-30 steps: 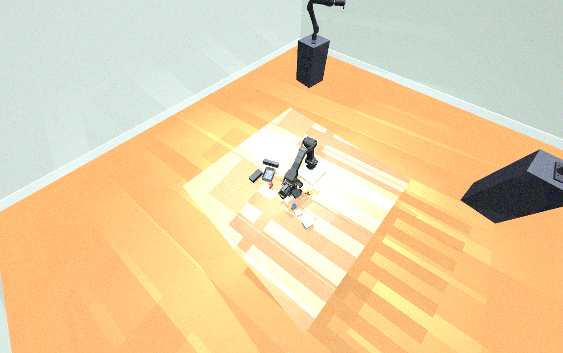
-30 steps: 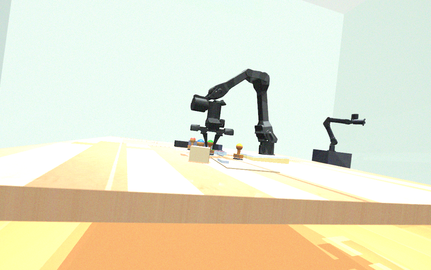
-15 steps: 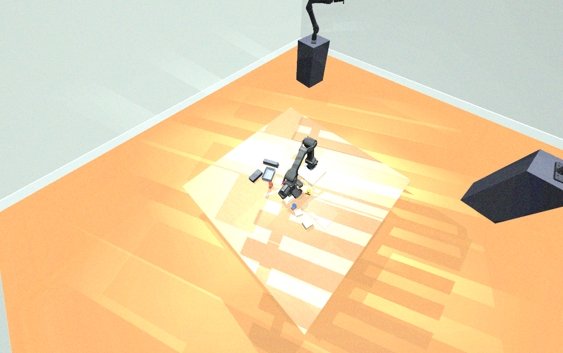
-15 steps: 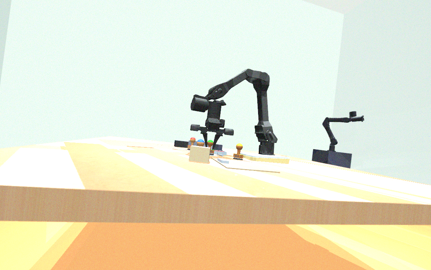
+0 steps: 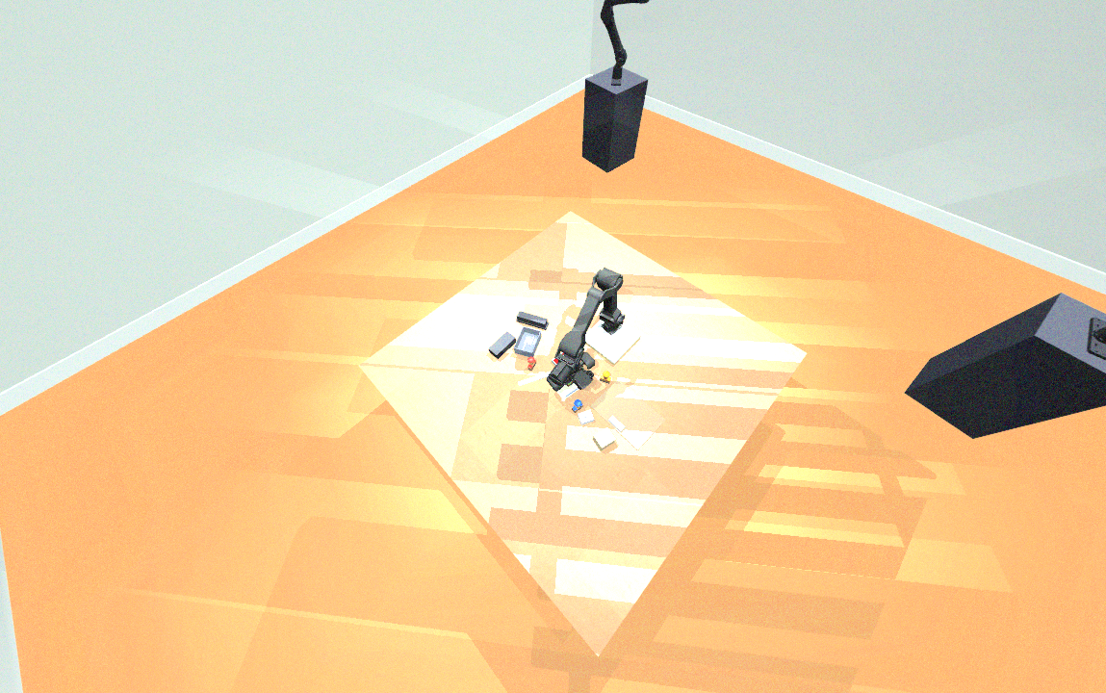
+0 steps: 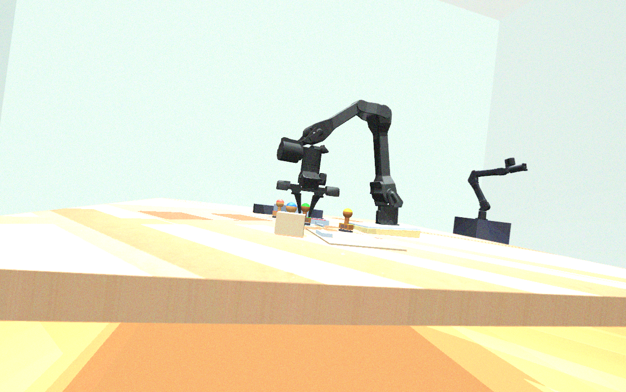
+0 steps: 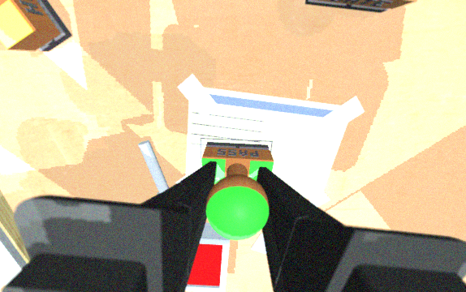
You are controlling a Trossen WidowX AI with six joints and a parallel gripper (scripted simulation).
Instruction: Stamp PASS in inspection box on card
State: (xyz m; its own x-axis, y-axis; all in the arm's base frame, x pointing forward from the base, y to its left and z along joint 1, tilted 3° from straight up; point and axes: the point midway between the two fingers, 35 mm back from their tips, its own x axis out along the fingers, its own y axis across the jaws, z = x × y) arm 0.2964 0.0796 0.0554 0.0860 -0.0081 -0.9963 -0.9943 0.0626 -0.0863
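Our gripper (image 5: 576, 373) (image 6: 304, 213) (image 7: 237, 171) is clenched around the PASS stamp (image 6: 305, 207) (image 7: 237, 212), its two fingers pressing the green patches below the green knob. We see the stamp upright, over the box (image 7: 272, 142) on the card (image 5: 568, 392) (image 7: 298, 142), though we cannot tell whether its face touches the paper or whether a print lies beneath. Near the card we have the red pad (image 7: 207, 264), partly hidden by a finger, and a grey rod (image 7: 154, 167). We find the yellow stamp (image 5: 605, 376) (image 6: 346, 221) (image 7: 26, 28) standing apart.
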